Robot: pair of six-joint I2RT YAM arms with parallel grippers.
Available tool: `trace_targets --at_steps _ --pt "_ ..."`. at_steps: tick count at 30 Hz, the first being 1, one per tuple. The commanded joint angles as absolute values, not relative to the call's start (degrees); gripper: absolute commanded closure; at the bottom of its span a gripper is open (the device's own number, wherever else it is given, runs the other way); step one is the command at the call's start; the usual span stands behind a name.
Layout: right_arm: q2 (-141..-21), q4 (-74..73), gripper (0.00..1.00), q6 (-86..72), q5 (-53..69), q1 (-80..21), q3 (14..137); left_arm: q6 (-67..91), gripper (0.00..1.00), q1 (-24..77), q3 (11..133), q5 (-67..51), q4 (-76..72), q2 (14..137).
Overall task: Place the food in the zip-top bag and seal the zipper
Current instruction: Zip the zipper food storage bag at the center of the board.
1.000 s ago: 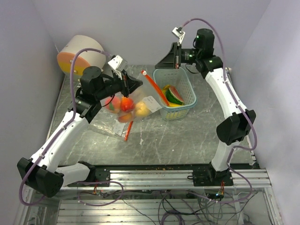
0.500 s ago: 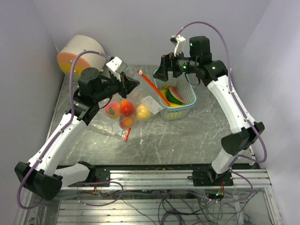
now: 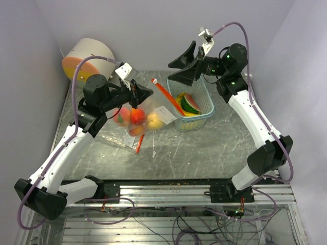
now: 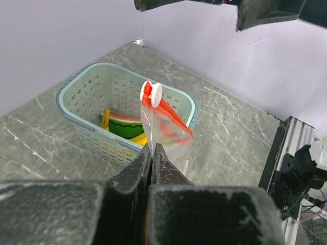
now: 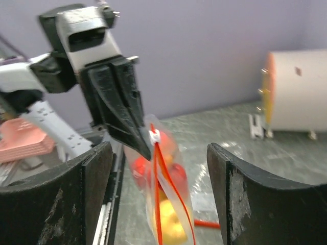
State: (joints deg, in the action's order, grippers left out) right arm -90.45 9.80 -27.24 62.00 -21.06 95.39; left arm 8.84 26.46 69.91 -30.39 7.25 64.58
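Note:
My left gripper (image 3: 144,95) is shut on the top edge of the clear zip-top bag (image 3: 137,121), which hangs from it just above the table. Through the plastic I see orange-pink peaches, a red piece and a yellow piece of food (image 5: 171,224). The bag's red zipper strip (image 3: 168,97) runs toward the basket, with its white slider (image 4: 152,93) at the end near my left gripper. My right gripper (image 3: 171,73) is open in the air behind the basket, facing the bag. Its fingers (image 5: 56,204) frame the bag without touching it. A watermelon slice (image 3: 190,103) and a banana (image 4: 137,138) lie in the basket.
The pale blue latticed basket (image 3: 202,92) stands right of the bag at the back of the table. A white and orange roll (image 3: 87,58) lies in the back left corner. The grey stone table (image 3: 204,148) ends at a metal rail along the near edge.
My right gripper went from shut to open, rose, and swung round to face the bag. The left gripper kept its hold, and the bag shifted only slightly.

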Motion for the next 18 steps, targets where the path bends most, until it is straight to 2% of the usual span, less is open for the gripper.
trace_targets --at_steps 1,6,11,15,18 --pt "-93.87 38.50 0.26 -46.61 75.19 -21.69 94.60 10.01 0.93 26.46 71.45 -33.66 5.42 62.92" --pt "-96.06 20.78 0.30 -33.32 74.58 -23.95 99.62 10.55 0.93 26.45 71.86 -34.24 4.56 63.49" --pt "-97.30 21.30 0.32 -34.93 74.54 -24.77 99.41 10.98 0.93 26.46 72.24 -34.55 3.86 64.21" --pt "-98.97 12.42 0.38 -29.77 71.99 -26.45 101.64 11.24 0.93 26.46 72.42 -34.60 3.33 64.51" --pt "-99.90 16.23 0.42 -33.46 71.90 -26.54 100.99 11.18 0.93 26.46 72.34 -34.63 3.36 64.60"
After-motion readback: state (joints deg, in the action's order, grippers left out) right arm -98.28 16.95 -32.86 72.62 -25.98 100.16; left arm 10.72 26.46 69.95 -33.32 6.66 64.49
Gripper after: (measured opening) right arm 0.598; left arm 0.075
